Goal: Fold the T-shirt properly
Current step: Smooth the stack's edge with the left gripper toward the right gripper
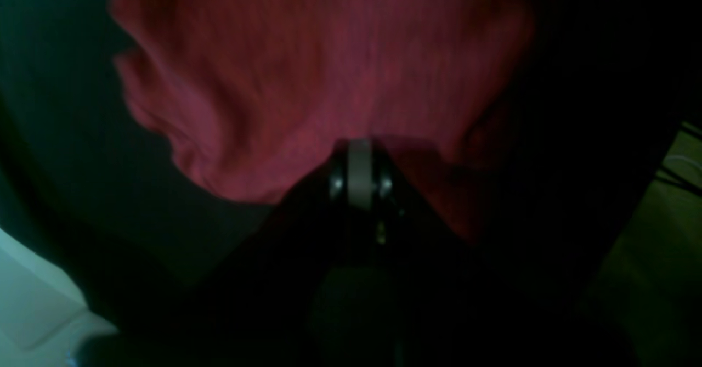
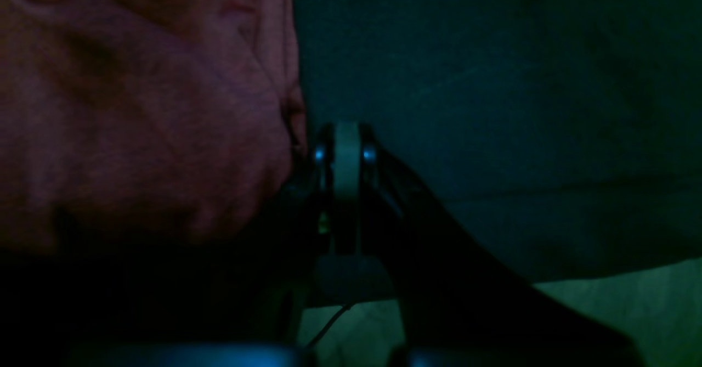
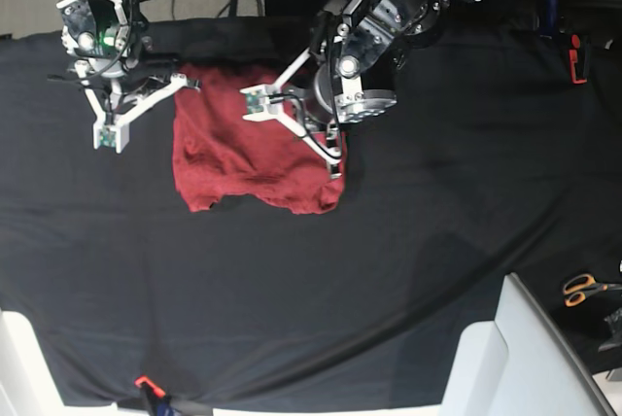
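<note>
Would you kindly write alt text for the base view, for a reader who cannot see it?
A crumpled red T-shirt lies on a black table cloth, seen from above. Two robot arms reach over it: the left gripper at its right edge, the right gripper at its upper left corner.

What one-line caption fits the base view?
Both grippers, left gripper and right gripper, shut at opposite edges of the bunched T-shirt on the black table cloth.
</note>
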`<move>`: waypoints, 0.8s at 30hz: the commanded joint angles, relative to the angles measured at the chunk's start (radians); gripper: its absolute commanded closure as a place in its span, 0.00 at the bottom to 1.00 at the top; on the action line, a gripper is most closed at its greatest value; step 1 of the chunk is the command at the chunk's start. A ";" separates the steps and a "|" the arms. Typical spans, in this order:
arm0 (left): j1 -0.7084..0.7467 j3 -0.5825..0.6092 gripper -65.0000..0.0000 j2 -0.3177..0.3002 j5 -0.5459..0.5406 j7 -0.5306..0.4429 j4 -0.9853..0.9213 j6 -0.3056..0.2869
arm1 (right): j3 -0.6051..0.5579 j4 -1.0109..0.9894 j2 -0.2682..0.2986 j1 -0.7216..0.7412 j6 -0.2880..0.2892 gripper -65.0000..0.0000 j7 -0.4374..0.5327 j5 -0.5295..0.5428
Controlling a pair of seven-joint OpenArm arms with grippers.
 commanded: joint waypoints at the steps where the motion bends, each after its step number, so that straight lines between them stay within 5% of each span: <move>1: 0.008 -0.002 1.00 -0.005 -0.007 -0.025 0.014 0.006 | 0.002 0.017 0.006 0.000 0.001 1.00 0.018 -0.003; 24: 0.033 -0.001 1.00 -0.052 -0.007 -0.031 0.020 0.006 | -0.008 0.027 0.002 0.003 0.008 1.00 0.018 -0.003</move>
